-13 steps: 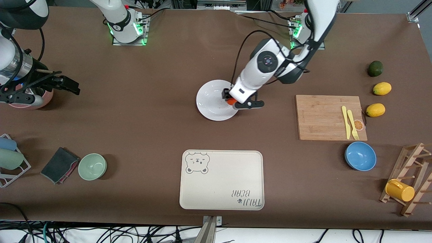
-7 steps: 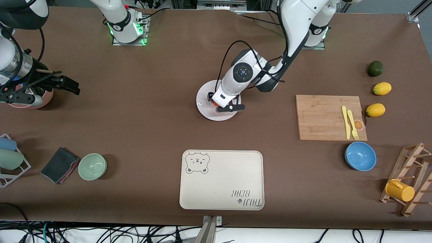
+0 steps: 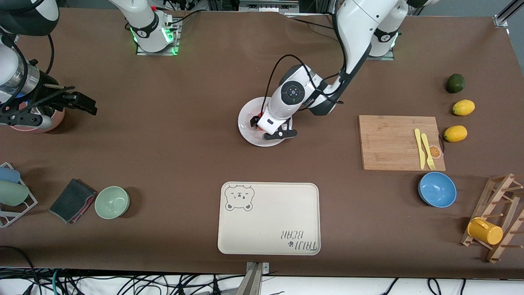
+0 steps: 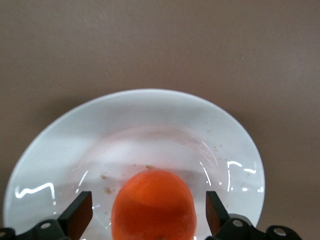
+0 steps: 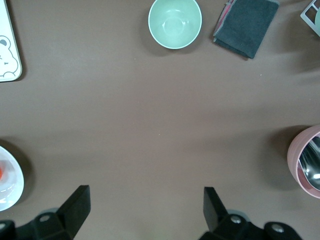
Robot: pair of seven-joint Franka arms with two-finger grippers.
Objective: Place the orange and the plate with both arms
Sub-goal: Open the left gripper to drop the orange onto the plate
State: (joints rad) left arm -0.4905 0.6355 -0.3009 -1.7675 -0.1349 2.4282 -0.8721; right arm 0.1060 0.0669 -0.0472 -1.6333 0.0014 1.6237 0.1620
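even overhead light, soft shadows; glare streaks on the plate [image 4: 235, 165]; orange [image 4: 153, 204] slightly blurred.

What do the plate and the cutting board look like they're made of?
Plate: glossy white, likely glazed ceramic or melamine, going by the sharp light reflections on its rim. Cutting board: pale wood, possibly bamboo, matte, with visible grain strips.

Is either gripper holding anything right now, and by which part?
Nothing is held. The left gripper is open over the plate, its fingers apart from the orange's sides. The right gripper waits open over bare table.
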